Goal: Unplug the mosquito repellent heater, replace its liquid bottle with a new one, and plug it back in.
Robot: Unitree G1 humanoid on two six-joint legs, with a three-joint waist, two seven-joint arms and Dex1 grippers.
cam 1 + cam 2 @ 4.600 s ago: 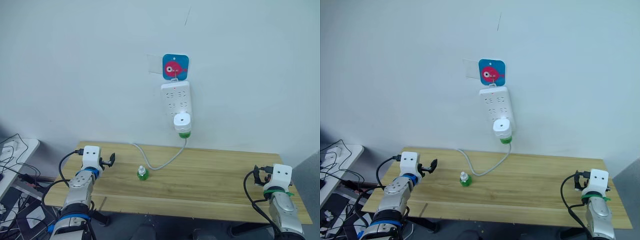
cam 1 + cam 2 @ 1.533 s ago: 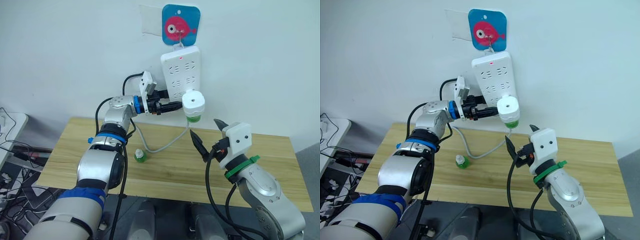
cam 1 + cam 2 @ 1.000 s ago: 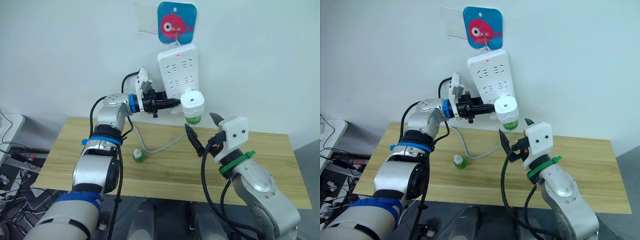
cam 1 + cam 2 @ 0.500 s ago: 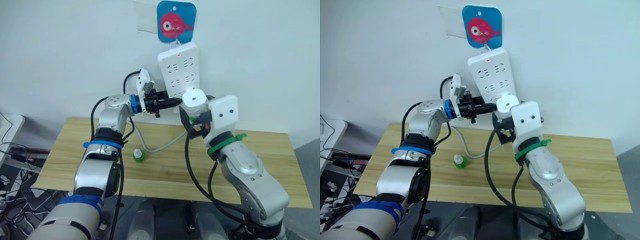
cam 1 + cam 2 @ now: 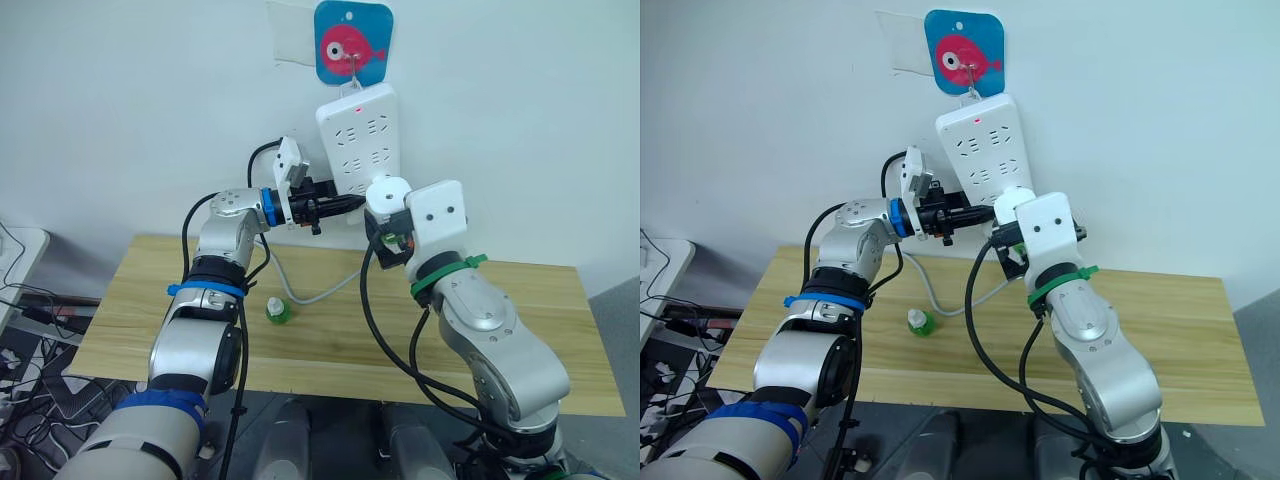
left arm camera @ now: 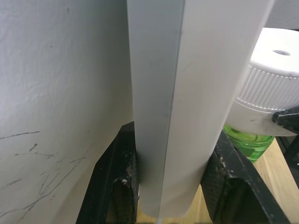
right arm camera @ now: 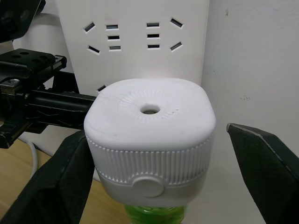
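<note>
The mosquito repellent heater (image 5: 388, 193) is a white rounded unit plugged into the bottom of the white power strip (image 5: 360, 125) on the wall. A green liquid bottle (image 7: 149, 212) is screwed in beneath it. My right gripper (image 7: 156, 133) stands open around the heater. One finger is close against its side and the other is a gap away. My left gripper (image 5: 340, 203) is shut on the strip's lower edge, with a black finger (image 6: 117, 177) on each face. A second small green bottle (image 5: 277, 311) stands upright on the wooden table (image 5: 150, 300).
The strip hangs from a blue plaque with a pink fish (image 5: 352, 43). Its grey cable (image 5: 320, 290) loops down onto the table behind the spare bottle. Loose cables (image 5: 20, 330) lie on the floor at the far left.
My right arm has risen from the right end of the table and brought its open fingers around the heater's sides. The left gripper has risen and closed on the power strip.
</note>
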